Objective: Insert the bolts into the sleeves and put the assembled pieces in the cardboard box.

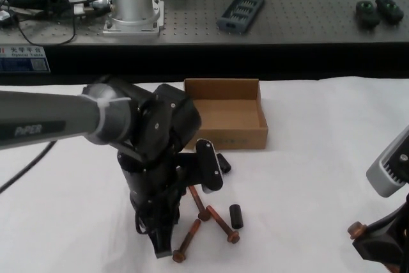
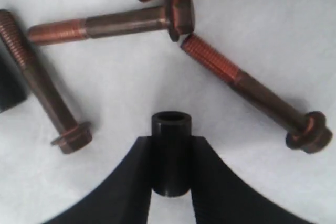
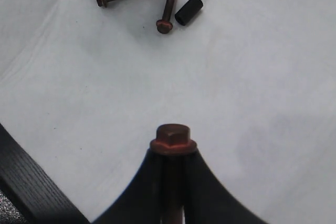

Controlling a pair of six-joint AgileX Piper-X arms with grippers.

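- Where the bench is covered, a white cloth (image 1: pixel 307 183) carries every item listed below.
- Left arm (image 1: pixel 51 123): grey and black, reaching in from the side of the high view, with its wrist bent down over the loose hardware.
- Cardboard box (image 1: pixel 225 137): brown, open at the top, standing on the cloth just beyond the hardware and apart from both grippers.
- Left gripper (image 2: pixel 172 153): black, low over the cloth among the bolts, jaws closed on the held sleeve.
- Right gripper (image 3: pixel 172 163): black, at the near corner of the high view, well apart from the box, jaws clamped on the held bolt.
- Loose bolts (image 2: pixel 121 22): copper-coloured, flanged hex heads, threaded ends. The left wrist view shows four lying flat on the cloth at differing angles, close around the left gripper.
- Held bolt (image 3: pixel 173 137): shank between the right fingers, hex head projecting past the fingertips, above bare cloth.
- Held sleeve (image 2: pixel 171 129): black, tubular, open end projecting past the left fingertips.
- Loose sleeve (image 1: pixel 236 215): black, lying on the cloth just beside the bolts.
- Second loose sleeve (image 1: pixel 223 162): black, lying near the box's front wall.
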